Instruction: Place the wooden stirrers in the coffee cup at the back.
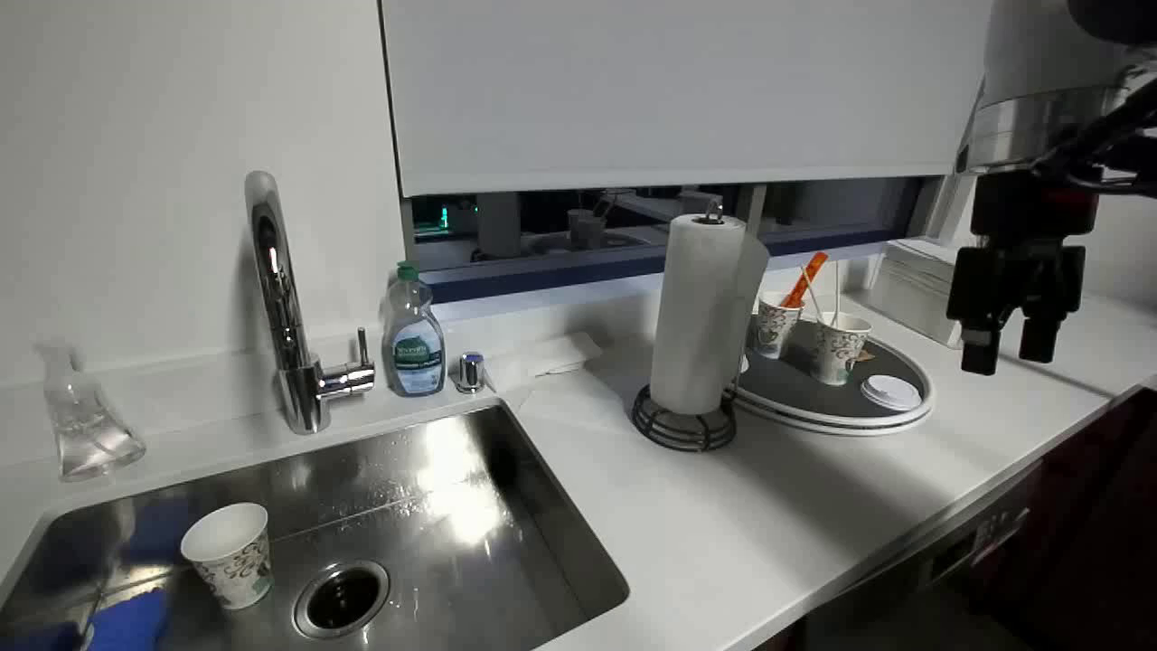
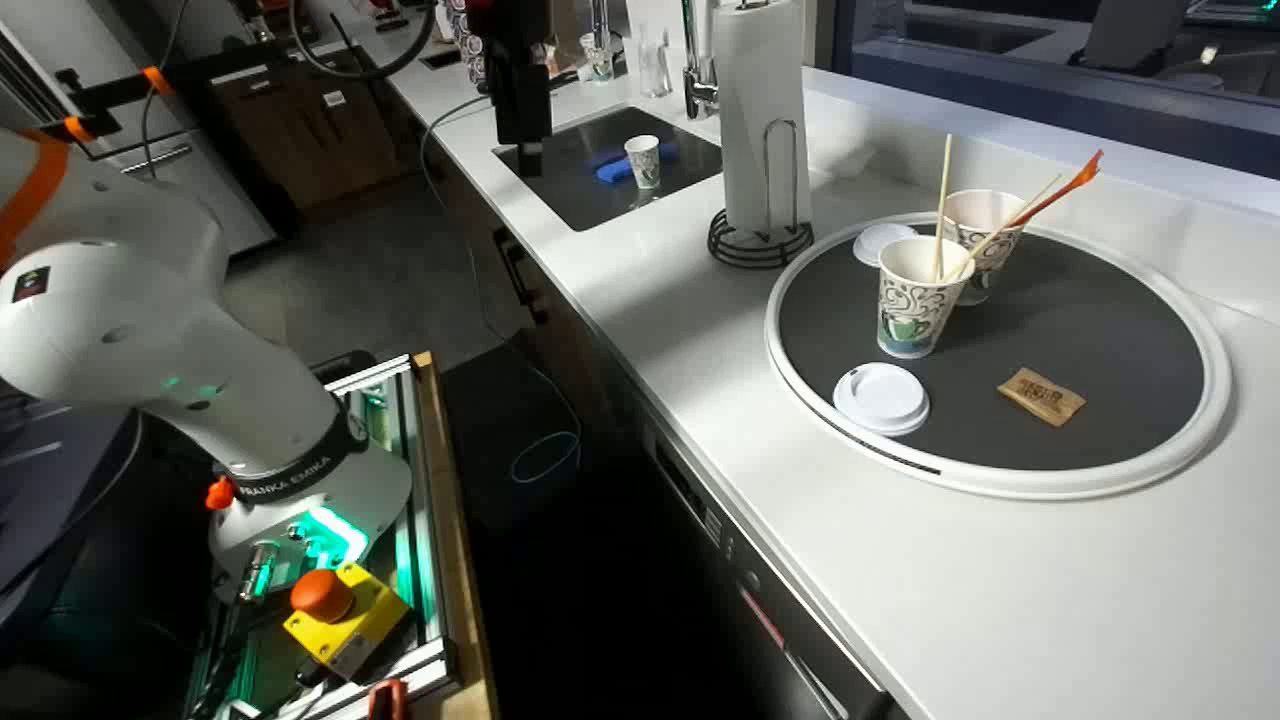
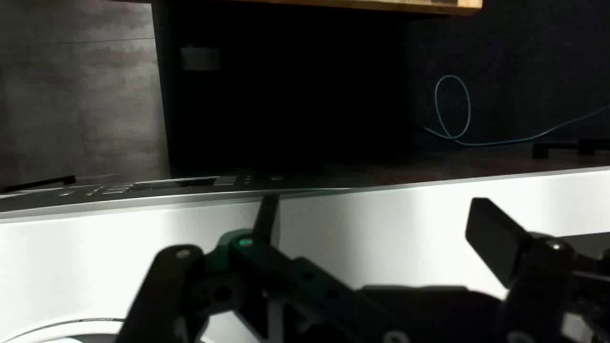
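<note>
Two thin tan wooden stirrers (image 2: 944,200) stand in the patterned front paper cup (image 2: 915,312); one is near upright, one leans. They also show in an exterior view (image 1: 837,289), in that cup (image 1: 836,354). The coffee cup at the back (image 2: 985,275) stands just behind, and also shows in an exterior view (image 1: 771,330). It holds a wider orange stick (image 2: 1065,190). My gripper (image 1: 1008,353) is open and empty, fingers pointing down, raised over the counter and apart from the cups. It also shows in an exterior view (image 2: 522,160) and the wrist view (image 3: 374,209).
The cups stand on a round dark tray (image 2: 1080,300) with white lids (image 2: 882,398) and a brown packet (image 2: 1042,396). A paper towel roll (image 1: 700,316) stands beside the tray. A sink (image 1: 434,524) holds another cup (image 1: 233,556). White boxes (image 1: 917,289) stand against the wall.
</note>
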Robot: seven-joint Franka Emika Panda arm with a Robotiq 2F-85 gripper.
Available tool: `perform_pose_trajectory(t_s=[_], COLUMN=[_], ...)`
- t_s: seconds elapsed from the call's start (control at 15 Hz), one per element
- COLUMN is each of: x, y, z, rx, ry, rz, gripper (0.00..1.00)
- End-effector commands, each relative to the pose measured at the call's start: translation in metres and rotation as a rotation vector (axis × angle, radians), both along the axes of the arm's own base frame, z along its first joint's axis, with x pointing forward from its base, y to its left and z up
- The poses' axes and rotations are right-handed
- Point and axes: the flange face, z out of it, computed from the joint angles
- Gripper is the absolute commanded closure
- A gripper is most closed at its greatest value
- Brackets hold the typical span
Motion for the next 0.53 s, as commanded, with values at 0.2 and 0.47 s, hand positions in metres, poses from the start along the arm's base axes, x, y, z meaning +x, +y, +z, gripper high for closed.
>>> perform_pose_trajectory(t_s=[0.2, 0.47], x=[0.024, 0.054], y=[-0.028, -0.074], z=[-0.004, -0.015], rx=[-0.009, -0.043], ry=[-0.191, -0.394], rz=[-0.132, -0.27], gripper=[0.0, 0.0])
